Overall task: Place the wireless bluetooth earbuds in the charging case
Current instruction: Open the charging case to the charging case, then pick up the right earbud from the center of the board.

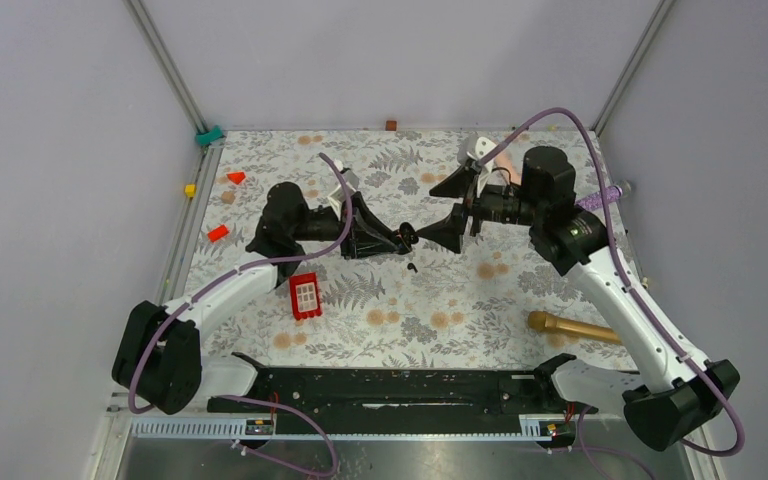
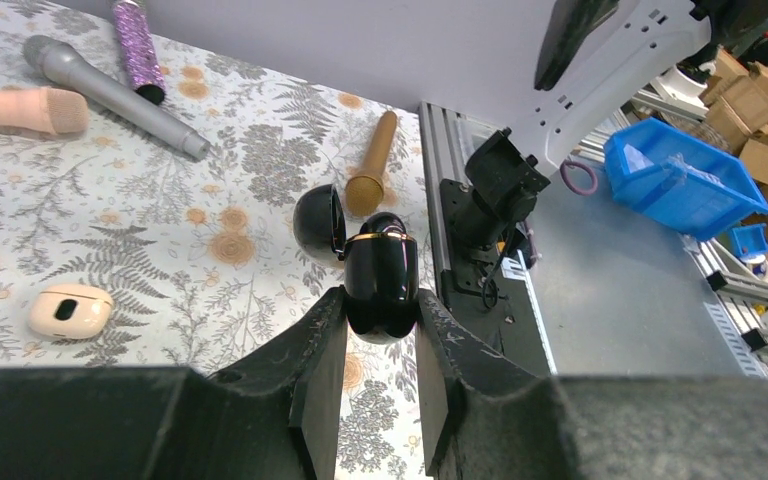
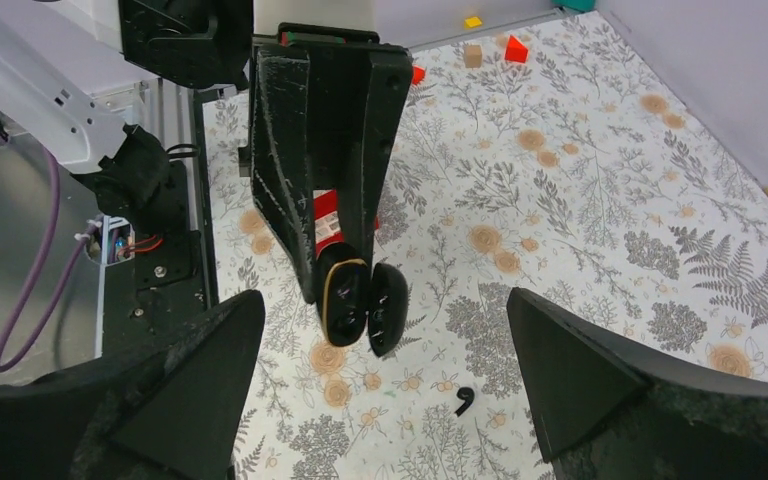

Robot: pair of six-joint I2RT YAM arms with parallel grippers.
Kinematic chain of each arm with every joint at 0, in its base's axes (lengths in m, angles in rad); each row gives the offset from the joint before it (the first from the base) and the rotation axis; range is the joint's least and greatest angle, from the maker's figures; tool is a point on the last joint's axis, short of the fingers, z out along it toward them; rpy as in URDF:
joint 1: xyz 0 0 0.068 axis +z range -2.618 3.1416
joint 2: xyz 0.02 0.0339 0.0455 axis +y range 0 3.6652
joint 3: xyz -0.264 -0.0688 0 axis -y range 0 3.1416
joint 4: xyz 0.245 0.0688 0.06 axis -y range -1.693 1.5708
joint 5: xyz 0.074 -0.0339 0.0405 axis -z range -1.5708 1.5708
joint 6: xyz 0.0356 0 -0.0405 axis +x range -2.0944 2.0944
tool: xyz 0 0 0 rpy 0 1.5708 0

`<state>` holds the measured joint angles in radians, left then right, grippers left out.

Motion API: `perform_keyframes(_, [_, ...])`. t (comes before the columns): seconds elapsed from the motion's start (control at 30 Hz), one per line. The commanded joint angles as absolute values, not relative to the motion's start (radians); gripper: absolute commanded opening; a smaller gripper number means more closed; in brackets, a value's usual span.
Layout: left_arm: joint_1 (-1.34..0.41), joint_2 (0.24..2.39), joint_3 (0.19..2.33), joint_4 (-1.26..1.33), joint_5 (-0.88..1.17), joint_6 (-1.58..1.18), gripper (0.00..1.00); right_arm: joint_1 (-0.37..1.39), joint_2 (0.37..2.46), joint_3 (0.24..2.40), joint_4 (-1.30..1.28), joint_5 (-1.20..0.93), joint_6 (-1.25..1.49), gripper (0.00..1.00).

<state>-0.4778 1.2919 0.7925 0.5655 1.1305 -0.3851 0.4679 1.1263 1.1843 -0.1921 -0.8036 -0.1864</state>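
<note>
1. Your left fingers (image 2: 318, 370) are clenching on the black charging case (image 2: 381, 275), one finger pressing each side of its body. The case is sticking out past the fingertips.
2. The case's lid (image 2: 319, 222) is hanging open, swung off to one side of the body, and a gold rim is showing at the mouth. The right wrist view is showing the inside, but you cannot tell what is sitting in there.
3. Your right fingers (image 3: 175, 395) are standing spread wide, released and grasping nothing. They are facing the left fingers tip to tip, and the case is sitting in the gap ahead of them, touching neither one.
4. One black earbud (image 3: 463, 400) is lying on the bench (image 3: 580, 200) below the held case, between the two spread right fingers and apart from case and fingers alike. From above, it is lying just beside the left fingertips, on the side toward the arm bases.
5. A red block (image 1: 305, 296) is lying on the bench behind the left fingers, beside the left forearm.
6. Beyond the left fingertips a gold microphone (image 2: 370, 165) is lying just past the open lid. A grey microphone (image 2: 110, 90), a purple glitter microphone (image 2: 138, 45) and a pink microphone (image 2: 20, 110) are lying farther off, and a small white case (image 2: 70, 310) is resting out to one side.
</note>
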Motion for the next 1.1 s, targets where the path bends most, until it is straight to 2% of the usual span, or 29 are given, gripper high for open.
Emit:
perform_keyframes(0.0, [-0.427, 1.272, 0.855, 0.597, 1.159, -0.388, 0.0, 0.453, 1.184, 1.296, -0.362, -0.8, -0.195, 0.99])
perform_keyframes(0.2, [-0.331, 1.228, 0.856, 0.681, 1.188, -0.446, 0.0, 0.417, 1.323, 1.389, -0.504, -0.76, -0.335, 1.0])
perform_keyframes(0.37, [-0.283, 1.194, 0.852, 0.723, 1.222, -0.476, 0.0, 0.403, 1.468, 1.441, -0.648, -0.739, -0.645, 0.99])
perform_keyframes(0.53, [-0.26, 1.183, 0.844, 0.844, 1.265, -0.572, 0.0, 0.405, 1.661, 1.54, -0.896, -0.719, -0.992, 0.93])
perform_keyframes(0.63, [-0.256, 1.183, 0.843, 0.918, 1.268, -0.626, 0.0, 0.409, 1.776, 1.613, -0.984, -0.71, -1.092, 0.87])
perform_keyframes(0.8, [-0.241, 1.182, 0.847, 0.984, 1.269, -0.685, 0.0, 0.431, 1.912, 1.689, -1.011, -0.693, -1.188, 0.82])
perform_keyframes(1.07, [-0.191, 1.161, 0.839, 1.098, 1.279, -0.778, 0.0, 0.497, 1.937, 1.544, -0.801, -0.66, -1.435, 0.82])
